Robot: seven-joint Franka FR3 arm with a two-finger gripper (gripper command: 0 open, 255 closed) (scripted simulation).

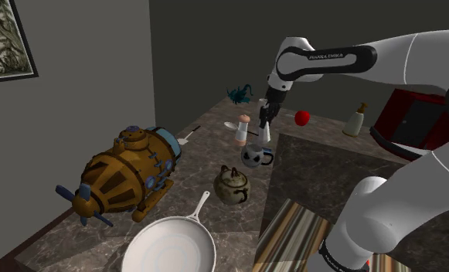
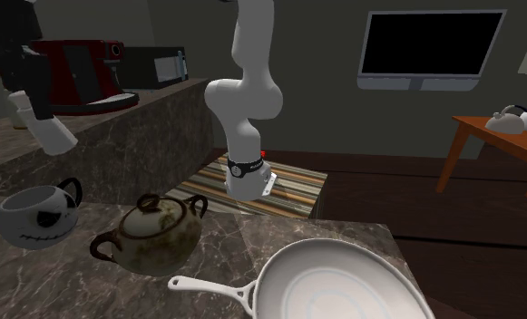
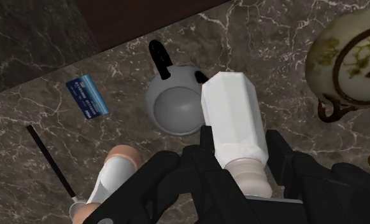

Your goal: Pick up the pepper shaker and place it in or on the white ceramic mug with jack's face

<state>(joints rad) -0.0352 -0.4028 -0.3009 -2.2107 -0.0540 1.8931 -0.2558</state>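
Pepper shaker (image 3: 233, 118) is sitting clamped between the 2 black fingers of your end effector (image 3: 238, 156). The fingers are gripping it near its pale cap end, so the faceted white body is pointing away from the hand and down toward the marbled desk (image 3: 24, 133). You are holding it in the air, touching nothing below.

The white mug with Jack's face (image 2: 36, 216) is standing upright on the desk right under the end effector, with its mouth open upward. In the wrist view the shaker's free end is overlapping the mug's rim on the side toward the brown lidded pot (image 2: 152, 234), rather than covering the middle of the opening. In the second exterior view the shaker's long axis is leaning, not hanging plumb.

I judge that you are facing a short descent, with a small shift away from the pot first. Otherwise the base may be catching the rim and tipping the mug.

1 more shaker (image 1: 243, 130), tan-topped, is standing on the desk near the mug, apart from the fingers.
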